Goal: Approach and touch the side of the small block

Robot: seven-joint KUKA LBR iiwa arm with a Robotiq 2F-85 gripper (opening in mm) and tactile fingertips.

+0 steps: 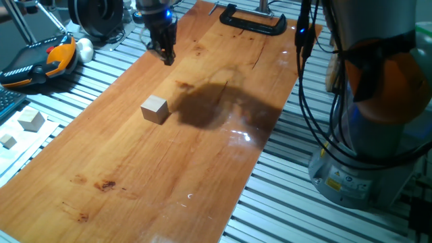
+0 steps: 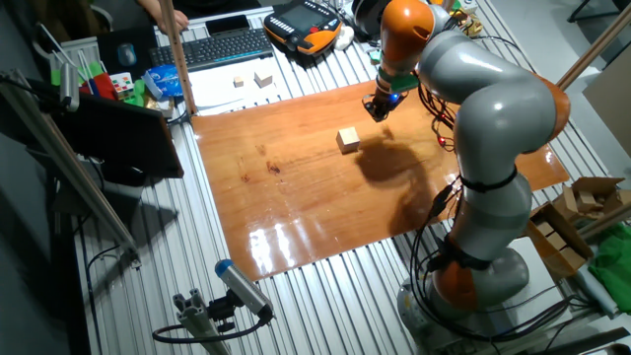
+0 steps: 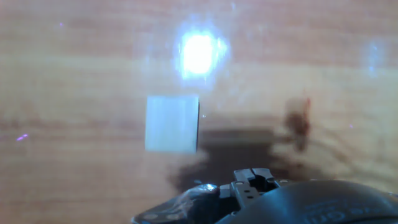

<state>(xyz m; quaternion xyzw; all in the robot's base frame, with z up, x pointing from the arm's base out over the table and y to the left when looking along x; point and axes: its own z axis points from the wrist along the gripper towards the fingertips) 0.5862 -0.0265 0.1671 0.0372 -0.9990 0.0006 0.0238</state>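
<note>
Light-tan and sharp-edged, the small plain wooden cube is sitting alone on the glossy orange-brown wooden board, roughly midway across the board and nearer its far end, where a black C-clamp is lying near the far edge. Open brown cardboard boxes are standing beyond the board's corner beside the grey and orange robot base; their contents are too small to make out. A yellow warning sticker is showing on that base, its writing unreadable. The black two-finger pincer is hanging above the board close to the cube and touching nothing; its fingers are pointing down and appearing close together, holding nothing, though the exact gap cannot be told. Two paler whitish cubes are lying off the board on the slatted metal bench near its left edge, beside an orange and black handheld control pendant.
</note>
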